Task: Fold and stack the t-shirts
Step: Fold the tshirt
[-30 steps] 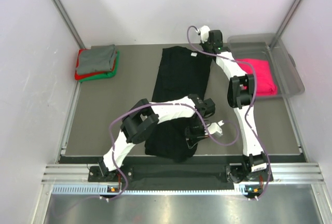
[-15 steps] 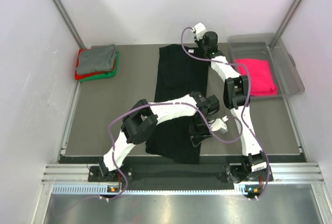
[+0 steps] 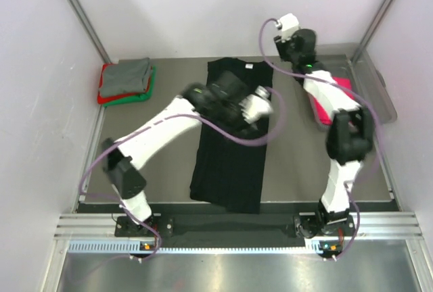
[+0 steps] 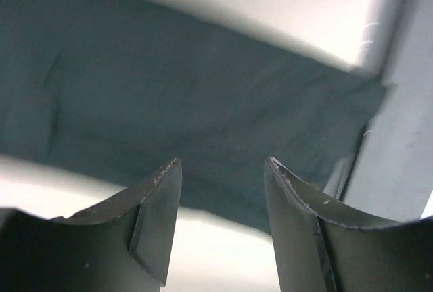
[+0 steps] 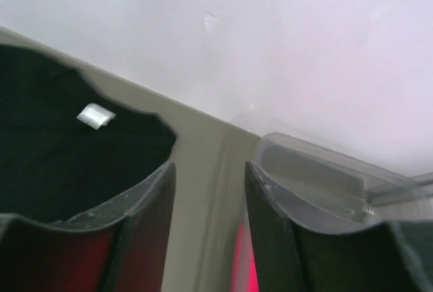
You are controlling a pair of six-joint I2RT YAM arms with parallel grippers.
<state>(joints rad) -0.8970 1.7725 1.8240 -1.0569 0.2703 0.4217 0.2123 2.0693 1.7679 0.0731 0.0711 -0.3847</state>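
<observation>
Down the middle of the table (image 3: 149, 143), the black t-shirt (image 3: 230, 163) is laid out as a long narrow strip, with its collar and white neck label (image 3: 249, 67) at the far edge and its hem close to the arm bases. It is touched by neither gripper. The left gripper (image 4: 222, 163) is shown by its wrist view with the jaws spread wide and nothing between them, and is held above the upper half of the strip. The right gripper (image 5: 208, 165) is likewise parted and empty, raised near the far right, above the collar and the clear plastic bin (image 3: 379, 96) in which the hot-pink t-shirt (image 3: 315, 107) is kept. At the far left corner a grey t-shirt (image 3: 127, 74) is stacked on a red t-shirt (image 3: 107, 99) and a green t-shirt (image 3: 145, 92). The lengthwise fold is judged to be done, so a crosswise fold is taken as the step in hand. For that to be done well, the two corners of one short end should be pinched together, one by each gripper, with all layers caught so that the tucked sides are not let loose. The end should be lifted only a little, carried straight along the strip, and set down with the edges matched. Since the strip leans slightly leftward toward the hem, the carry should be steered along that line, or a skewed packet is to be expected.
</observation>
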